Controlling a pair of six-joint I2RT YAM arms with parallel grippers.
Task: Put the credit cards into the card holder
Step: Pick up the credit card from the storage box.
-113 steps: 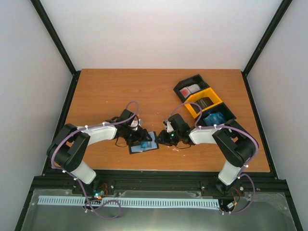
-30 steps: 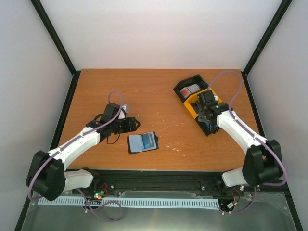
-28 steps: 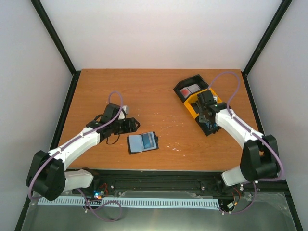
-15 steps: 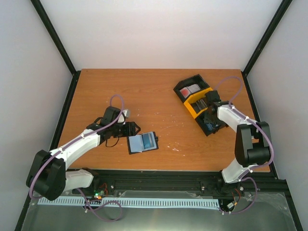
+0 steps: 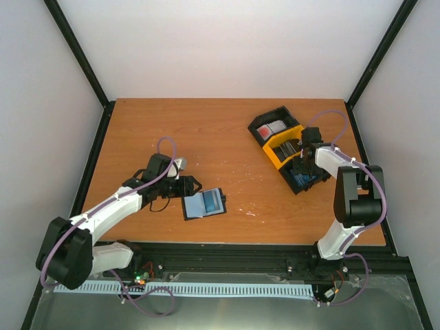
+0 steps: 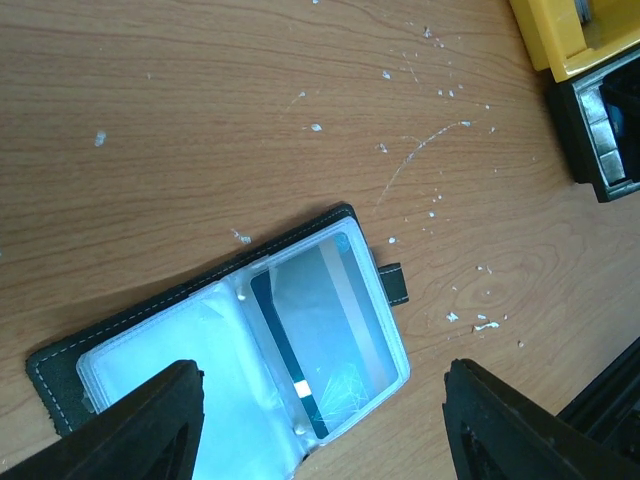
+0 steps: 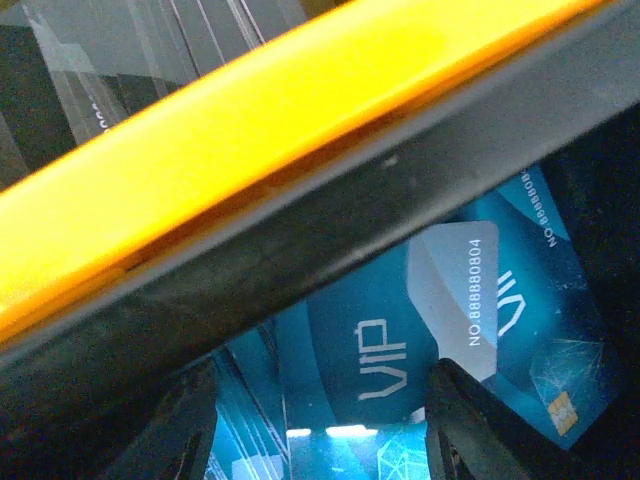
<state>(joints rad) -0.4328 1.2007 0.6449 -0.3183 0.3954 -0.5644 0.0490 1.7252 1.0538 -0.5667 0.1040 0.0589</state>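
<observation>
right gripper (image 7: 318, 432) lowered over tray rim (image 7: 300, 235) | left gripper (image 6: 322, 428) at card holder (image 6: 150, 315) edge

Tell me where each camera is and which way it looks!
Top external: above and behind the arms, looking down at the table; shows both arms, the card holder and trays.
Left wrist: on the left arm, looking down at the open card holder; its two fingers at the bottom.
Right wrist: on the right arm, looking closely into the trays at blue cards; its fingers at the bottom.
Shared: top and left wrist both show the card holder.
</observation>
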